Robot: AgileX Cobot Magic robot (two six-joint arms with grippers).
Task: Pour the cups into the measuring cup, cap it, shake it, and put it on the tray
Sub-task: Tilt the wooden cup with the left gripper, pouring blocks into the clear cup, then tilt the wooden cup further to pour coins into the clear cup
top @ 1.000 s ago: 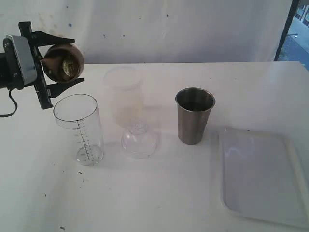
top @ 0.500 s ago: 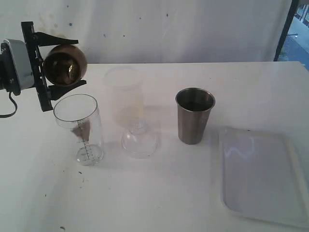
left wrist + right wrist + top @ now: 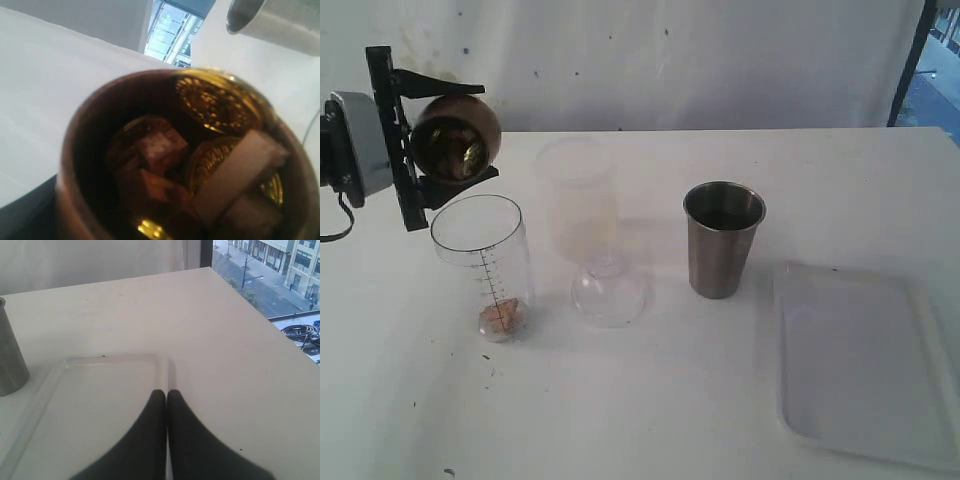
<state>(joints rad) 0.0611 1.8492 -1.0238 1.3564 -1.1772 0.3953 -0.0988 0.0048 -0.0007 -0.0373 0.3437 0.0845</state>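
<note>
A white table [image 3: 650,400] stands before a white wall and holds 3 vessels, a domed piece and a tray.

At the far left, the left gripper [image 3: 463,128] is clamped on a small rounded brown wooden-looking cup with a shiny rim [image 3: 448,138], with 1 black finger above it and 1 below. The cup is held in the air, tipped onto its side. It hangs just above the rim of the measuring cup, towards the wall side. The left wrist view looks straight into this brown cup [image 3: 100,150]. Inside it are gold coin-like discs [image 3: 215,102], brownish cubes [image 3: 160,147] and a pale block [image 3: 235,172].

The tall clear plastic measuring cup with black graduation marks [image 3: 485,265] stands upright on the table below the gripper. A small heap of brownish pieces [image 3: 503,316] lies at its bottom.

To its right stands a frosted translucent-white plastic cup [image 3: 578,195]. A clear domed plastic piece [image 3: 608,292] rests on the table just in front of it.

Further right, well apart from these, a tapered stainless-steel tumbler [image 3: 722,240] stands upright. What it holds cannot be seen.

A flat white rectangular plastic tray with rounded corners and a low rim [image 3: 865,370] lies at the right, near the tumbler, with nothing on it.

The right gripper [image 3: 166,392] shows only in its own wrist view. Its 2 black fingers are pressed together with nothing between them, poised in front of the tray's [image 3: 100,405] right edge, with the tumbler [image 3: 9,355] off to one side.
</note>
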